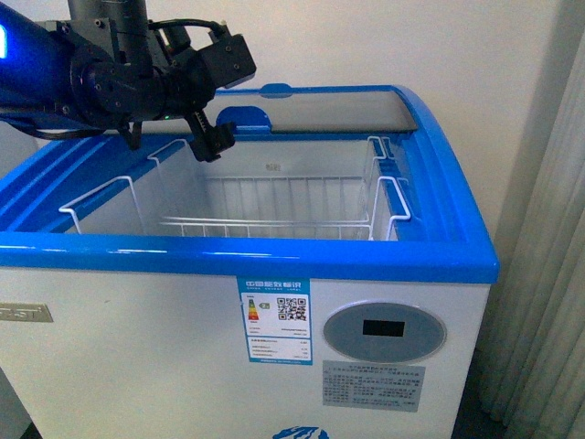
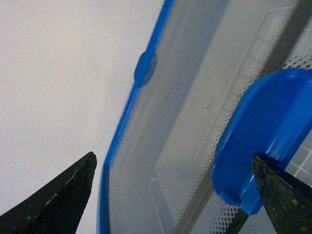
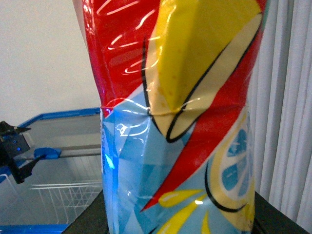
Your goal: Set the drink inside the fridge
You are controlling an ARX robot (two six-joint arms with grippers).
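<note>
**Drink bottle gripped beside the open fridge**

The right fingers point(image 3: 277, 217) are grasping the drink point(image 3: 180, 122), a bottle wrapped in a red, yellow and pale blue label. It is standing upright between them and filling most of the right wrist view. It is sitting outside the fridge point(image 1: 274, 251), which is showing behind it at the lower left of that view.

In the front view the fridge is taking up the centre and lower frame. Its curved glass lid point(image 1: 329, 110) is lying slid toward the back, and the white wire basket point(image 1: 274, 224) is hanging under the opening. The left fingers point(image 1: 212, 139) are hovering at the upper left, spread wide and gripping nothing. One tip is sitting just beside the lid's blue handle point(image 1: 245, 117). A grey oval display point(image 1: 384, 331) is showing at the lower right.
</note>
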